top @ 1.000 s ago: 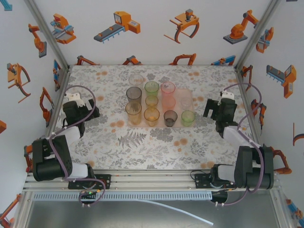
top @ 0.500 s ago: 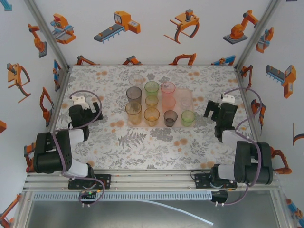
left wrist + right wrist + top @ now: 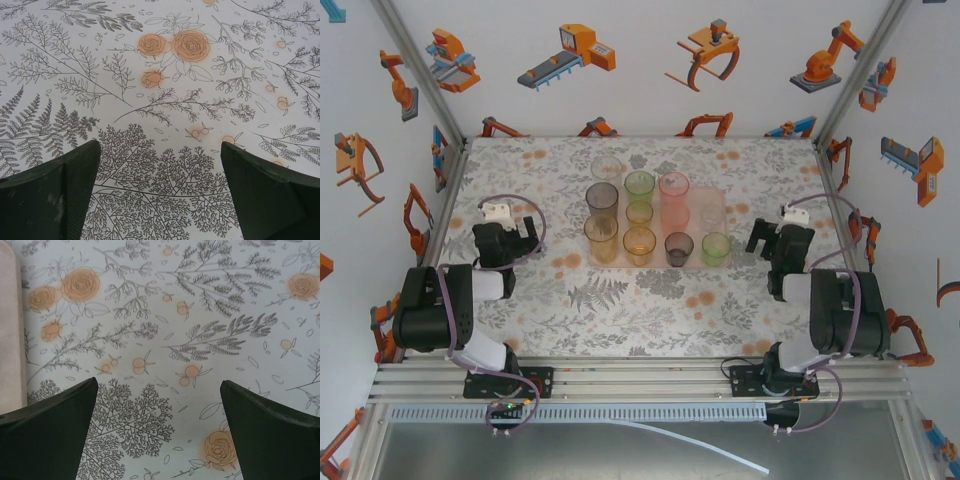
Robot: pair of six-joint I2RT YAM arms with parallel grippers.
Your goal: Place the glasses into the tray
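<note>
1. Pale pink and flat, with rounded corners and a low rim, the tray (image 3: 697,236) lies at mid-table, between your 2 arms.
2. The glasses (image 3: 639,243) stand upright on it in a tight cluster. They are translucent round tumblers, tall and short, tinted orange, green, pink and smoky grey, with some clear.
3. The clear glass (image 3: 607,167) at the far left end stands at the tray's far edge. From above you cannot tell whether it is on the tray or just past it.
4. Your left gripper (image 3: 160,192) is spread wide and holds nothing. Its dark, matte, wedge-shaped fingers (image 3: 50,195) hang over printed cloth, well to the left of the tray.
5. Your right gripper (image 3: 160,432) is spread just as wide and also holds nothing. It hangs near the tray's right side, and the tray's smooth edge shows at the left of its wrist view.
6. The cloth (image 3: 165,100) lies flat and white, printed with fine grey ferns and sprigs and soft orange roses.
</note>
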